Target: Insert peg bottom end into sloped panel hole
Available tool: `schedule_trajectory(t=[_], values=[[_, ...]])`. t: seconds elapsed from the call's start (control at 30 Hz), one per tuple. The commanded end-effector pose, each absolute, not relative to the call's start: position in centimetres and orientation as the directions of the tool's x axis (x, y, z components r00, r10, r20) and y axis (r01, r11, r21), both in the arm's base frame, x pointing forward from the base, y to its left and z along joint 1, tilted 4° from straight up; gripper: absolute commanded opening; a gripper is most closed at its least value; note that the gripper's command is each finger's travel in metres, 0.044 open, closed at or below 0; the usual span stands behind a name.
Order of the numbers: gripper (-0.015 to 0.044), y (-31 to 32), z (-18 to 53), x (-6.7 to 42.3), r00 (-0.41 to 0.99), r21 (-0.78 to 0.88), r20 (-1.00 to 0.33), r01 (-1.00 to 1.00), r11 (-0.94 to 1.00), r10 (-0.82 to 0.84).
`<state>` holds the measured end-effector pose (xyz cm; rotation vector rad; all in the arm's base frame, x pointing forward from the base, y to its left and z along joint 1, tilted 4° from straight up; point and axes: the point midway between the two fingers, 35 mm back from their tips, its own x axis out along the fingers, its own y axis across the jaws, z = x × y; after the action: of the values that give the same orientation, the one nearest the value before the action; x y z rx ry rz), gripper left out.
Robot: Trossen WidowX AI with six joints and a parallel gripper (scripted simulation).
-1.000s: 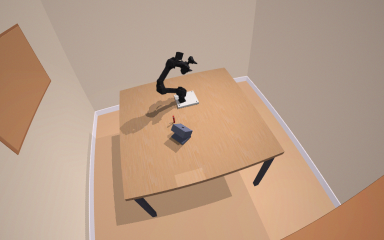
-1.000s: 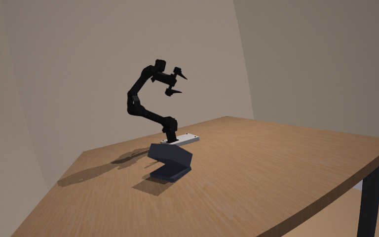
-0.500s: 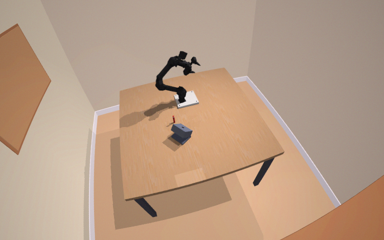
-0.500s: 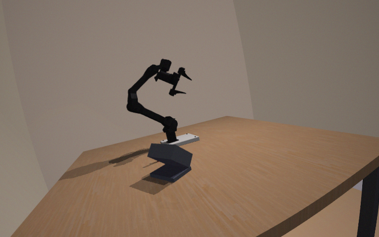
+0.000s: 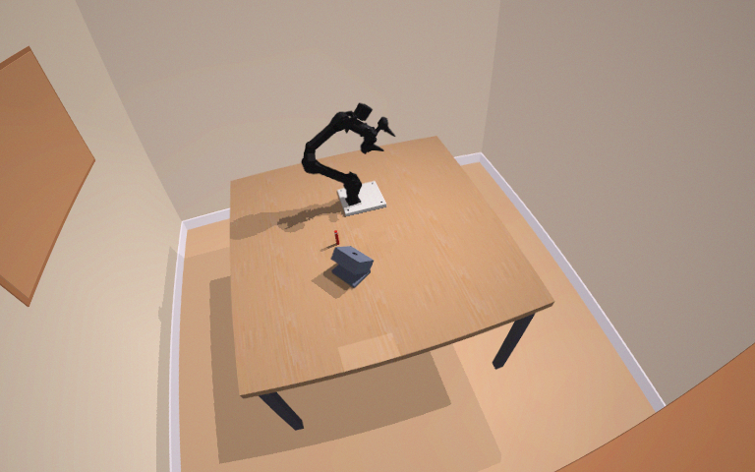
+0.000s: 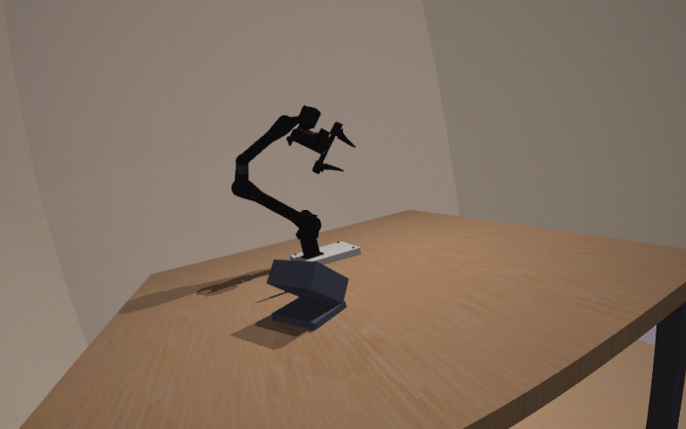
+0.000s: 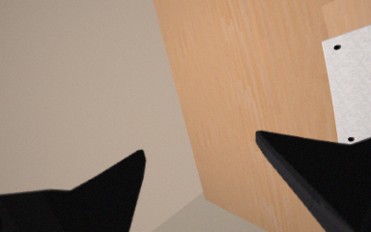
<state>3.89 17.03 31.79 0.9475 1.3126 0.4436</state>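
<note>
Well below the wide-open, empty jaws, the small upright red peg [image 5: 336, 236] stands on the wooden desk [image 5: 457, 251], forward of them.

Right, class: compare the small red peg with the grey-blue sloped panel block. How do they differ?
The small red peg is thin and stands upright; the grey-blue sloped panel block is far bulkier, with a tilted face. The peg is bright red, the block dull grey-blue. The block's face has a dark hole; the peg shows none. Both rest on the wooden table, close together.
</note>
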Motion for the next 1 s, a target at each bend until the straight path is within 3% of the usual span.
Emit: schedule_trajectory(t=[0.0,0.97], values=[[0.044,17.4,31.4,4.6,0.271,0.776,-0.631,0.214,0.594,0.727],[0.044,17.7,28.7,11.4,0.44,0.635,-0.743,0.223,0.74,0.504]])
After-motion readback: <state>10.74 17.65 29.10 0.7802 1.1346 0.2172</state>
